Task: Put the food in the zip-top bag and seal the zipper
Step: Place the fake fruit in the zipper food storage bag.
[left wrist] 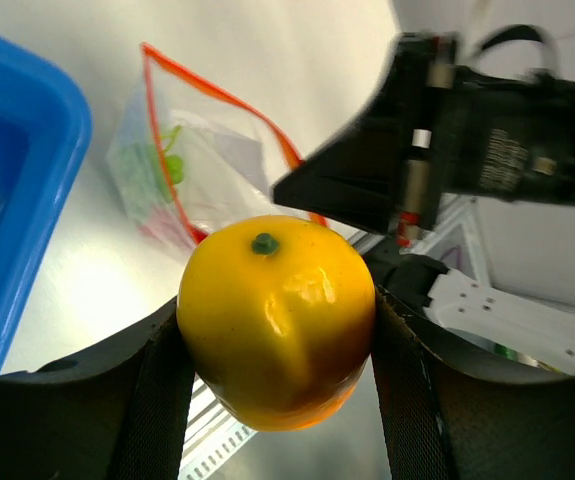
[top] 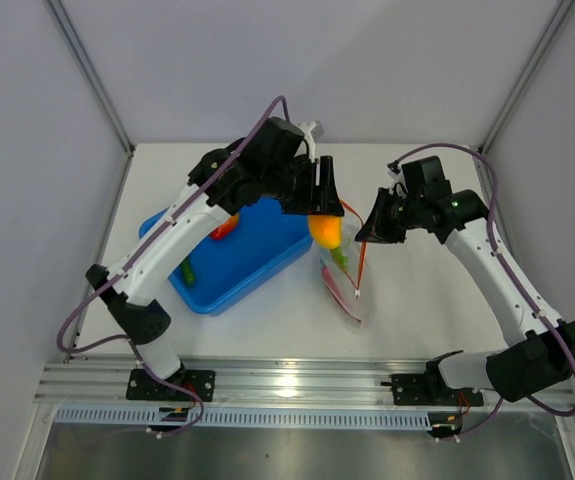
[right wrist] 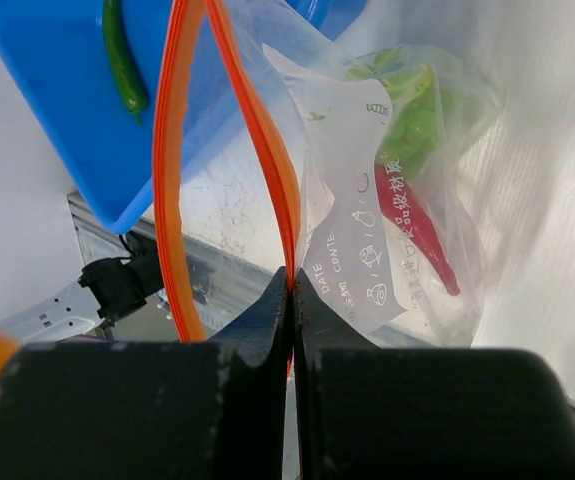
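My left gripper (top: 323,222) is shut on the yellow-orange piece (left wrist: 277,315), a round toy fruit, and holds it in the air over the mouth of the zip-top bag (top: 344,285). It shows in the top view too (top: 325,231). My right gripper (right wrist: 292,290) is shut on one side of the zipper (right wrist: 275,170) and lifts it, so the mouth gapes. The other orange strip (right wrist: 167,170) hangs apart. Inside the clear bag (right wrist: 407,200) lie a red chili (right wrist: 422,230) and a green leafy piece (right wrist: 412,115).
The blue tray (top: 257,255) lies left of the bag. In it are a green pepper (right wrist: 124,60) and a red-orange fruit (top: 225,226), partly under my left arm. The aluminium rail (top: 297,380) runs along the near edge.
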{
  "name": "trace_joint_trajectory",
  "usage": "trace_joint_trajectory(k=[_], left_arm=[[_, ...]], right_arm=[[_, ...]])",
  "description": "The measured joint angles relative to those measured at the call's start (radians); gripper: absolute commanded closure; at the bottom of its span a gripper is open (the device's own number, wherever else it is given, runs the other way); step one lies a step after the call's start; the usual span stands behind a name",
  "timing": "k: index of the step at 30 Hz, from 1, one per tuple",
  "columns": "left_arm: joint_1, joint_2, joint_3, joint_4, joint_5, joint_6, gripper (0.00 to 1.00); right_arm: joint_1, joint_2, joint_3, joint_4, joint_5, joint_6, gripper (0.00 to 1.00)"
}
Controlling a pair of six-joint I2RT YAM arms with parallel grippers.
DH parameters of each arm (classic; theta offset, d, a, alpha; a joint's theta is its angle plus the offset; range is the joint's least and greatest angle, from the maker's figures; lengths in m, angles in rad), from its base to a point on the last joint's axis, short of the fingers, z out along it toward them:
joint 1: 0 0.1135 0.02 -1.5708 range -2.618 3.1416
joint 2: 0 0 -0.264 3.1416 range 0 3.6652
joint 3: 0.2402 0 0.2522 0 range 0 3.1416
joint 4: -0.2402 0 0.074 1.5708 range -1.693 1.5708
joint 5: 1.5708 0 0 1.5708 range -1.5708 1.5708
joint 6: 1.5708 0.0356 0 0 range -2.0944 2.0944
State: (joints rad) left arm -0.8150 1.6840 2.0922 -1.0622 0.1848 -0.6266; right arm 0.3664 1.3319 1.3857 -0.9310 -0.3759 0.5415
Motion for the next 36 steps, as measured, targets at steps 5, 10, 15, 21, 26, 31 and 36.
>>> trace_joint_trajectory(k=[5, 10, 15, 21, 26, 31, 36], left_arm=[[-0.013, 0.082, 0.023, -0.067, -0.044, -0.001, 0.92], [-0.038, 0.113, 0.024, -0.084, -0.051, 0.0, 0.91], [-0.047, 0.137, 0.039, -0.09, -0.053, 0.0, 0.91], [-0.047, 0.18, 0.069, -0.108, -0.095, -0.001, 0.92], [-0.047, 0.196, 0.08, -0.108, -0.104, -0.002, 0.93], [-0.047, 0.215, 0.084, -0.107, -0.103, -0.002, 0.93], [-0.047, 0.233, 0.059, -0.093, -0.104, -0.001, 0.86]], right_arm=[[0.009, -0.007, 0.0, -0.001, 0.003, 0.005, 1.0], [0.016, -0.009, 0.0, -0.002, 0.004, 0.006, 1.0], [0.017, -0.009, 0.0, -0.002, 0.003, 0.008, 1.0], [0.02, -0.009, 0.0, -0.002, 0.002, 0.012, 1.0], [0.025, -0.009, 0.0, -0.002, 0.002, 0.019, 1.0], [0.027, -0.009, 0.0, -0.002, 0.002, 0.027, 1.0], [0.027, -0.009, 0.0, -0.002, 0.002, 0.027, 1.0]])
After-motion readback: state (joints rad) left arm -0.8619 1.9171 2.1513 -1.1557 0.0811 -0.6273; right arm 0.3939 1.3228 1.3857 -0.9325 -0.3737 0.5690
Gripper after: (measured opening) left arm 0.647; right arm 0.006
